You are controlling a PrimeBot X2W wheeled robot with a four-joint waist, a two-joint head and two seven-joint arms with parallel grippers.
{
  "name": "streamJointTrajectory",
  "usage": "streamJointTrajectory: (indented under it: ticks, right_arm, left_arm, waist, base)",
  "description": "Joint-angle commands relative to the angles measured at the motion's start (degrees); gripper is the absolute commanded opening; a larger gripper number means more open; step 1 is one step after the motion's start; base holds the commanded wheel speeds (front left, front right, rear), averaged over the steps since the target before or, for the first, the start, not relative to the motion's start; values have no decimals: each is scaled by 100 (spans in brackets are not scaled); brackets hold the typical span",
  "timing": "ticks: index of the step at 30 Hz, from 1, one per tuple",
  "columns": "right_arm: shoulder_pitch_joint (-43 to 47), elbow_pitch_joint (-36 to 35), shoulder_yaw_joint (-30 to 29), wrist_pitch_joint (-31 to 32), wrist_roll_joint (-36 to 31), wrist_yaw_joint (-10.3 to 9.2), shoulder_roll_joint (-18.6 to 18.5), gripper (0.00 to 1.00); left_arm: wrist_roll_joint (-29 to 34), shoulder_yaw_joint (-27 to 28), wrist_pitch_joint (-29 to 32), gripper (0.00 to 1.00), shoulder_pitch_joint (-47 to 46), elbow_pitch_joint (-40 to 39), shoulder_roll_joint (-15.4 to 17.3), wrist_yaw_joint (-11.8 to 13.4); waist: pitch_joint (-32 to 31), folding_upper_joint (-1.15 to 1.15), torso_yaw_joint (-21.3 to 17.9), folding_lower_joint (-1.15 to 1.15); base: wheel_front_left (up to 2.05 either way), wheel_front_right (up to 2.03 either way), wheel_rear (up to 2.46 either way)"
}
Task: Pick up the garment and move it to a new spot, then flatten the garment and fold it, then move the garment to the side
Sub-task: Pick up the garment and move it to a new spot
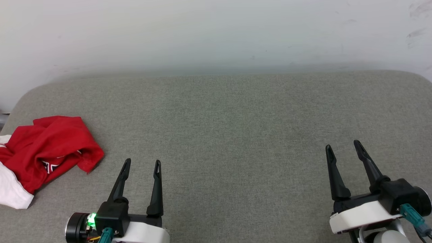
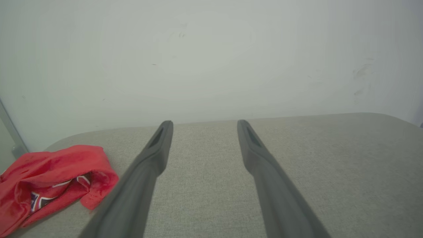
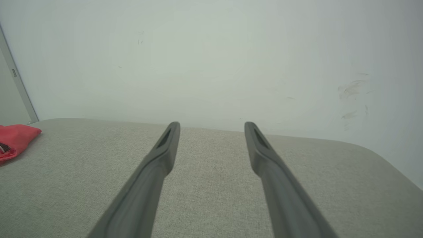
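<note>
Head view: garment (image 1: 50, 148), white sleeve (image 1: 11, 194); left wrist view: red folds.

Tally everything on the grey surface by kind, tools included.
Garments: 1 (red garment, crumpled at the far left)
Tools: 2 (left tool, right tool, both open and empty)
Total: 3
</note>
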Motion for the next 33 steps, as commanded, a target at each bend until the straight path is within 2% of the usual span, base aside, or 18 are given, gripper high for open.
streamJointTrajectory:
  ticks: [1,7,12,33]
  right_arm:
    - [37,-5,6,-12,-26,-4,15,100]
    - [51,3,96,-12,39,-4,15,100]
    - [96,-7,202,-12,48,-4,15,100]
    - [188,159,707,-12,238,-4,14,100]
  left_arm:
    - [11,23,-16,100,25,-5,-3,-27]
    - [31,61,-16,100,-14,33,-29,-79]
    - [59,112,-16,100,-14,63,-38,-59]
    - [150,253,-15,100,156,90,-47,-69]
  waist:
    - [5,0,5,0]
    - [15,0,87,0]
    - [-6,0,310,0]
    - [-152,0,1821,0]
  base:
    - [0,0,0]
    - [0,0,0]
    - [0,0,0]
    - [0,0,0]
